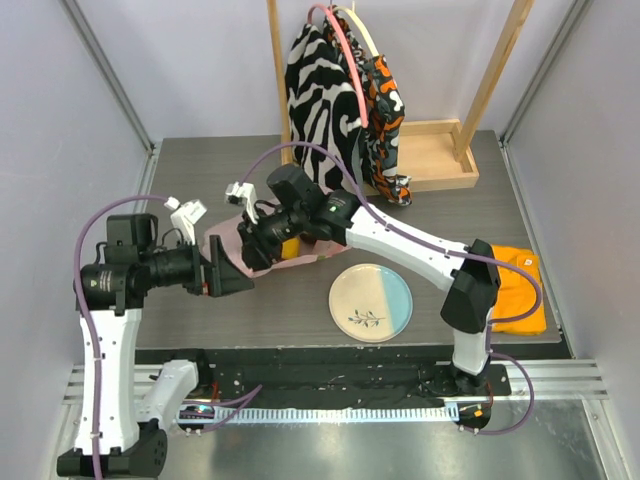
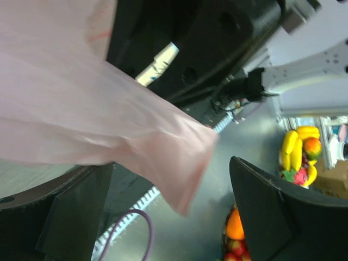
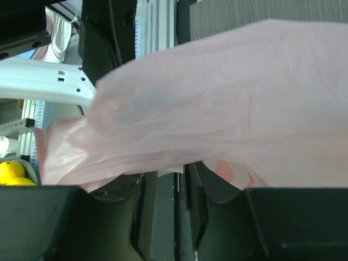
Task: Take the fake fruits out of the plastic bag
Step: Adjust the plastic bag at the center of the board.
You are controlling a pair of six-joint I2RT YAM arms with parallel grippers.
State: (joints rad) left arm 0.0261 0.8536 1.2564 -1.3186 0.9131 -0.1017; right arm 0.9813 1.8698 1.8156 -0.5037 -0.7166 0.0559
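Top external view: at the left, the left gripper points right toward the plastic bag. The bag is a thin, crinkly pale-pink film held up above the grey table, left of centre. The right gripper presses into the bag from the other side, and a yellow-orange fruit peeks out just under it. Further right lie a cream-and-blue plate and a folded orange cloth. Left wrist view adds what the top misses: its fingers stand wide apart, with a loose flap of bag hanging between them, not pinched. A white tube there carries print too blurred to read. Right wrist view shows that gripper only slightly open, with the pink film stretched just beyond it.
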